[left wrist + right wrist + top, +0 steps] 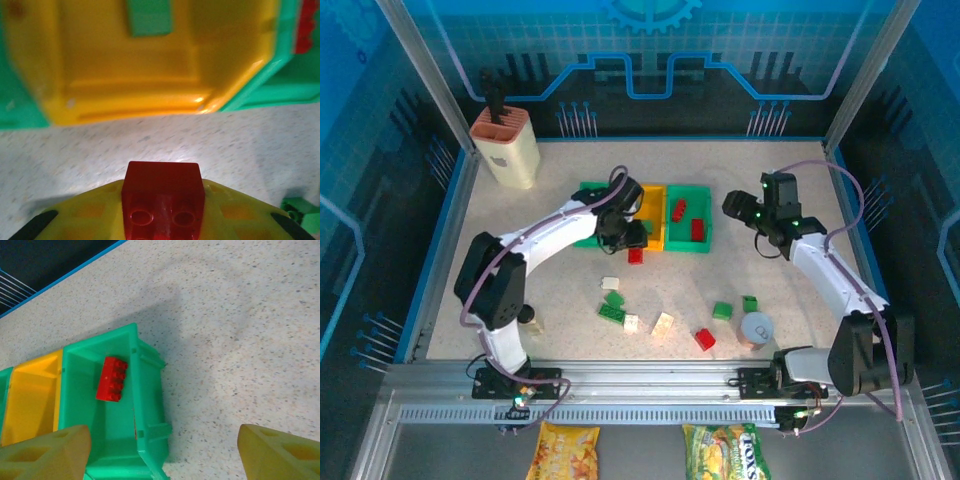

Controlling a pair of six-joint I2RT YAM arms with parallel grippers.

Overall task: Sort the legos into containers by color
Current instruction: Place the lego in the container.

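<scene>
My left tool [162, 217] clamps red lego [162, 182], studs facing my wrist, just near of yellow bin [150, 95]; right tool [165, 450] wide.

Blurred yellow bin [150, 85] holds perhaps a green lego [149, 17], cut off

Red lego [162, 192], yellow bin [150, 75], green bin [114, 426], speckled table [240, 315].

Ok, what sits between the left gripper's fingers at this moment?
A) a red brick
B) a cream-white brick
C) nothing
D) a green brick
A: the left wrist view shows a red brick, studs facing the camera, clamped in the left gripper just short of the yellow bin.
</scene>
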